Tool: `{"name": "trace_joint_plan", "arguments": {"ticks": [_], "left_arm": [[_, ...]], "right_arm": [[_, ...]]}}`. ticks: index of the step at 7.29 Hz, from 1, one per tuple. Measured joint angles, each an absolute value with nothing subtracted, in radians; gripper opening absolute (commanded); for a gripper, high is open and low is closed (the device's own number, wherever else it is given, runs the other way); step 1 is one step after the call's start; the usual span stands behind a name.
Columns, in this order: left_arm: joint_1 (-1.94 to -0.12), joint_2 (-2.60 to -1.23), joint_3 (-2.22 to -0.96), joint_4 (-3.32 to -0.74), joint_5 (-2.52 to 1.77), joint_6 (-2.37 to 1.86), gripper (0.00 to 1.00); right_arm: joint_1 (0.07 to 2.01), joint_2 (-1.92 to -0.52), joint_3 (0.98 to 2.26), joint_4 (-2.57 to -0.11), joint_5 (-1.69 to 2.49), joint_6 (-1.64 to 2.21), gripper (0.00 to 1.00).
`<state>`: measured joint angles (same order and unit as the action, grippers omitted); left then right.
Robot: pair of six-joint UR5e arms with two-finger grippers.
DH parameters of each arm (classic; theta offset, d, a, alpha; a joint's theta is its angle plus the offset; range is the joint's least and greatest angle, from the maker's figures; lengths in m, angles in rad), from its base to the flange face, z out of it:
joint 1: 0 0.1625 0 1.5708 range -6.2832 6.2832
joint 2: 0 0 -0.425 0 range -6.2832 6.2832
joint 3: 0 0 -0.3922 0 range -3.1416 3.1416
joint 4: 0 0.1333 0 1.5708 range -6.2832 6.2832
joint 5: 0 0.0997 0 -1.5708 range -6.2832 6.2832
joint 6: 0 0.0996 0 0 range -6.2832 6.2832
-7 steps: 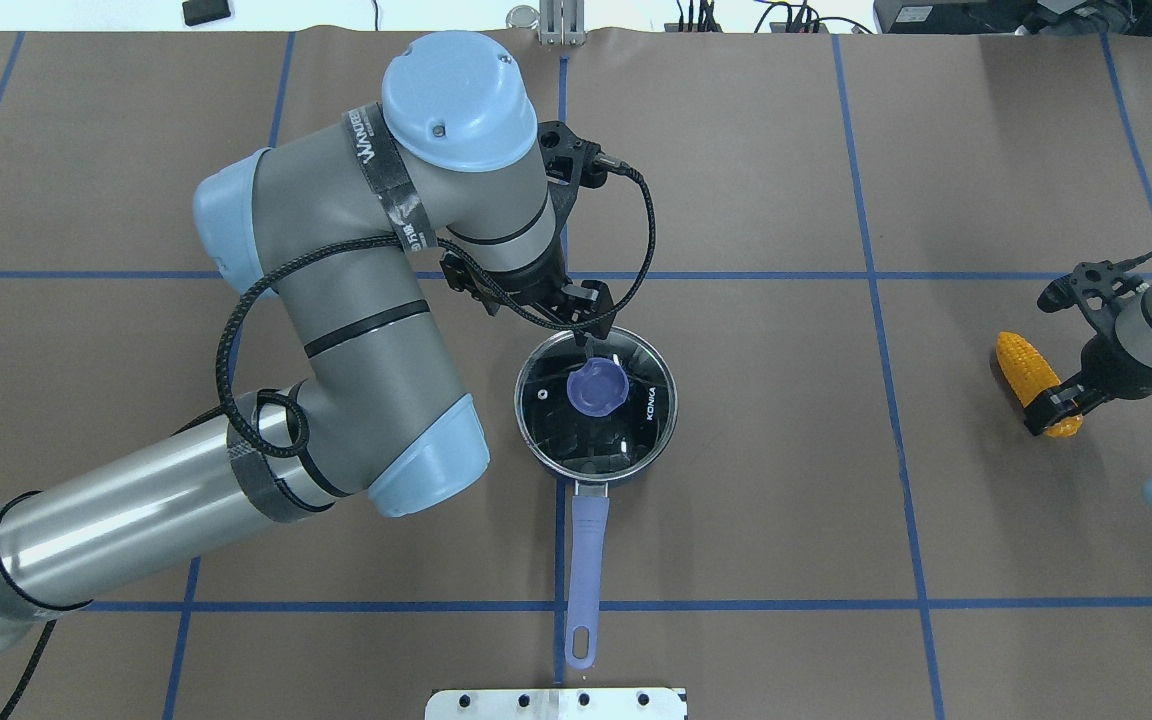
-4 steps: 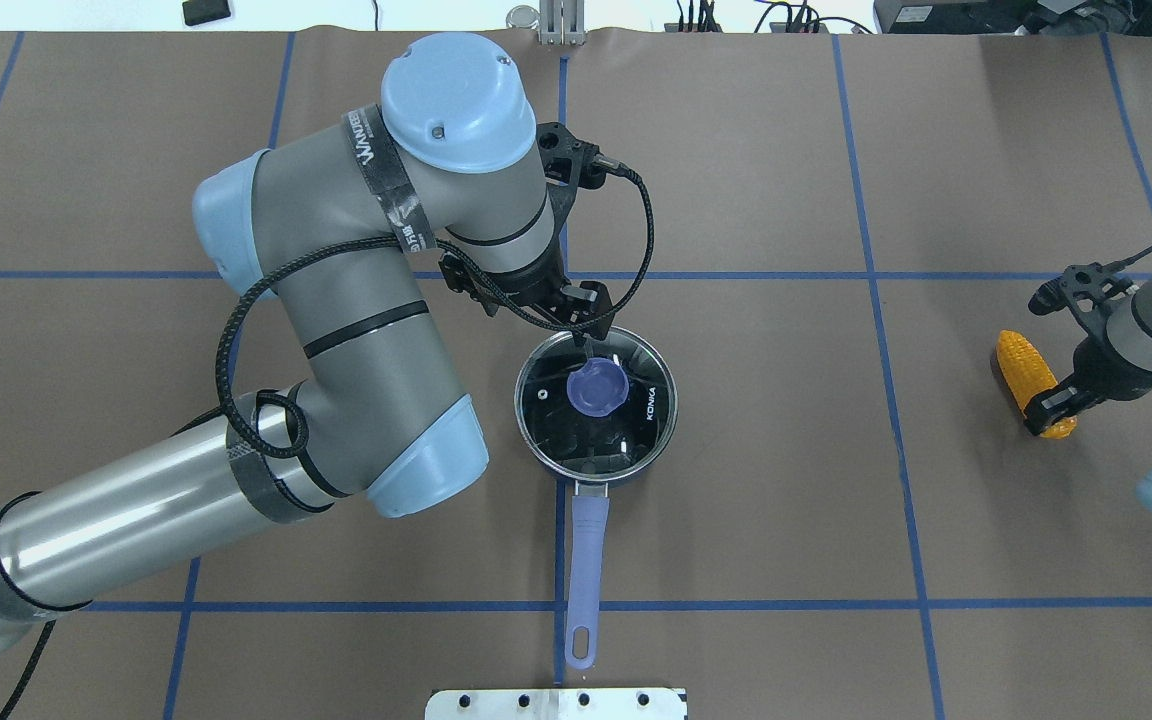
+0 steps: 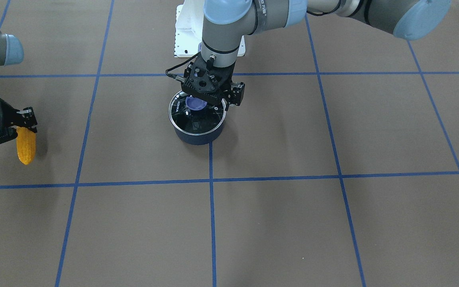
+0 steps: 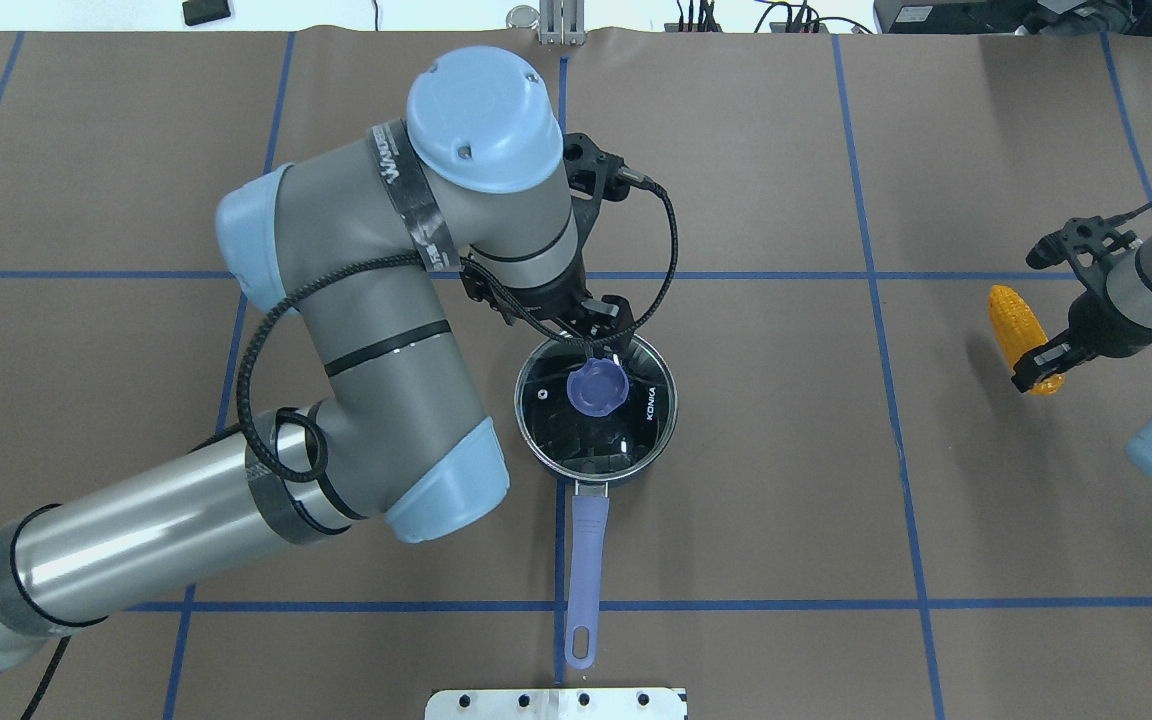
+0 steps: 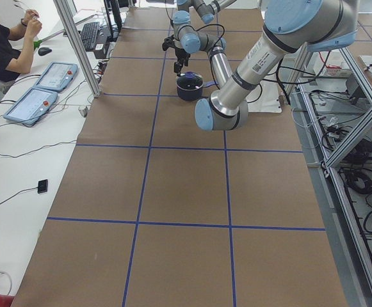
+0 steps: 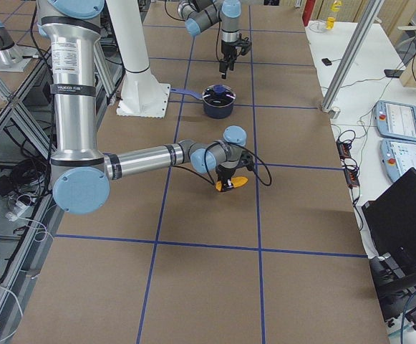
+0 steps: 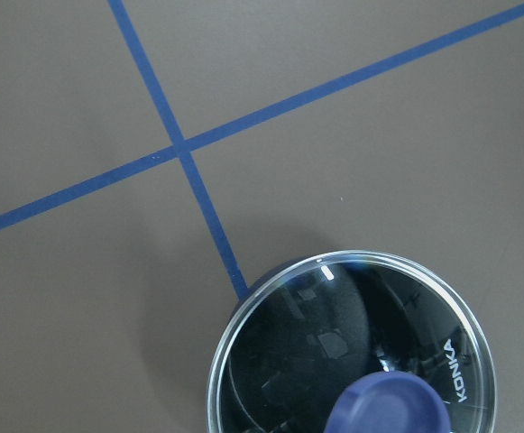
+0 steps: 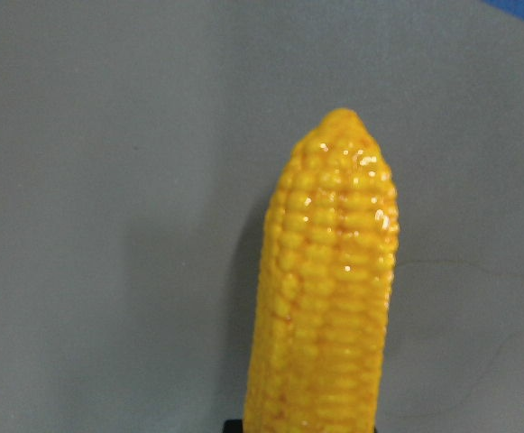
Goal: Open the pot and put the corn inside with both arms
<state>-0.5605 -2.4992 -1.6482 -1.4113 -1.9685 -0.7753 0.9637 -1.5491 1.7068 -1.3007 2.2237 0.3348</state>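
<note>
The right claw [image 4: 1036, 358] is clamped near the thick end of the corn [image 4: 1009, 315], out at the right side of the worktop [image 4: 786, 500], well apart from the pot [image 4: 674, 418]. The pot sits mid-worktop with its glass lid [image 4: 636, 440] on. The left claw [image 4: 598, 335] hangs over the lid's far edge, just beside the purple knob [image 4: 597, 388]. Its fingers are wide apart.

corn [image 8: 329, 298] base cut off, lid knob [image 7: 388, 408] cropped
</note>
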Motion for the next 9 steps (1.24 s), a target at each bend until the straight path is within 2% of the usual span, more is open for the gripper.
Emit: {"name": "trace_joint_plan", "arguments": {"ticks": [2,7,9], "left_arm": [[-0.495,-2.512,-1.633,-1.413,-1.900,-0.766,0.99],[-0.465,-2.545,-1.552,-1.425,-1.891,-0.759,0.97],[-0.464,-2.546,-1.536,-1.428,-1.891,-0.758,0.89]], "right_arm": [[0.977,-1.516,1.707,-1.303,2.226,0.336,0.29],[0.979,-1.509,1.706,-1.304,2.224,0.337,0.29],[0.979,-1.509,1.704,-1.303,2.224,0.337,0.29]]}}
